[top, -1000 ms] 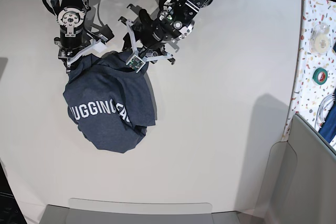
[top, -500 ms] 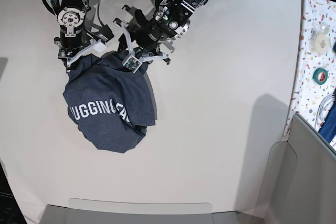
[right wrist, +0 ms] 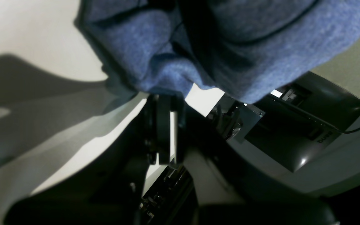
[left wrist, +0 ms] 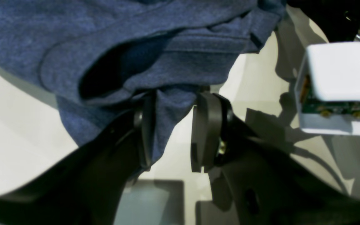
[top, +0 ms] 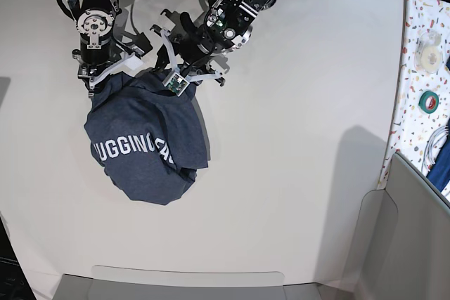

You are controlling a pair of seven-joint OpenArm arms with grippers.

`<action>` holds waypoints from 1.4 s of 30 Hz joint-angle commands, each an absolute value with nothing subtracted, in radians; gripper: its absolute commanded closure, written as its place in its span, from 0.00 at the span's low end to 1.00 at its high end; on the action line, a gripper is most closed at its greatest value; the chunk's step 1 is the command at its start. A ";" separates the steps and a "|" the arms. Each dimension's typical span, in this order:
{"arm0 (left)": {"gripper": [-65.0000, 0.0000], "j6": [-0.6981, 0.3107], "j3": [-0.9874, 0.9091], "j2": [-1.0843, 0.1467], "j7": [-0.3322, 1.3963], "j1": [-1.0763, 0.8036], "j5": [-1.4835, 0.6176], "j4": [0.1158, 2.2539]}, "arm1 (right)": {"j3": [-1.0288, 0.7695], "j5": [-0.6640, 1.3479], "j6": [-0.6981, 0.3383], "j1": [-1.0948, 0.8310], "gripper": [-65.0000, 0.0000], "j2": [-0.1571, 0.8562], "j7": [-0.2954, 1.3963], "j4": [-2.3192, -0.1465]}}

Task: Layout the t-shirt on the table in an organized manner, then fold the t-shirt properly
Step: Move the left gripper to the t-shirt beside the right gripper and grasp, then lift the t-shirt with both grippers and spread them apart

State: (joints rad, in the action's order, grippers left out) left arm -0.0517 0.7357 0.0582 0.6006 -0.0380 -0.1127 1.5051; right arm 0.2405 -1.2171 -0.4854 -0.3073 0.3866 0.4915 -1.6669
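navy t-shirt (top: 144, 149) bunched on worktop (top: 295, 138), hanging below both hands. right hand (right wrist: 164, 131) clamped on one edge. left hand (left wrist: 173, 131) apart, fabric draped between its fingers, not pinched. risk: left closes on several layers, spread twists.

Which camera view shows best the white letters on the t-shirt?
The base view: there the t-shirt lies bunched on the table and its white letters face the camera. The left wrist view shows only plain blue folds near the left gripper. The right wrist view shows plain cloth too, no letters.
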 commanded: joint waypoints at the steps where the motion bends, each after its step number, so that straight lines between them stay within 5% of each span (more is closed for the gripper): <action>1: 0.68 -0.050 0.734 0.070 0.618 -0.030 -0.110 1.512 | 0.248 -1.153 -0.581 -0.357 1.00 0.389 0.486 -1.630; 3: 0.78 -0.050 0.734 0.070 0.619 -0.030 -0.110 1.512 | 0.248 -1.153 -0.581 -0.357 1.00 0.389 0.486 -1.630; 5: 1.00 -0.048 0.734 0.070 0.622 -0.030 -0.110 1.512 | 0.248 -1.153 -0.581 -0.357 1.00 0.389 0.487 -1.630; 12: 1.00 -0.039 0.713 0.027 0.676 -0.028 -0.110 1.612 | 0.243 -1.133 -0.581 -0.354 1.00 0.389 0.487 -1.639; 22: 1.00 0.097 0.674 -0.137 0.690 -0.030 -0.110 1.894 | 0.147 -0.995 -0.579 -0.348 1.00 0.383 0.486 -1.774; 42: 1.00 0.099 0.417 -0.243 0.690 -0.071 -0.110 2.045 | 0.120 -0.995 -0.579 -0.200 1.00 0.139 0.487 -2.023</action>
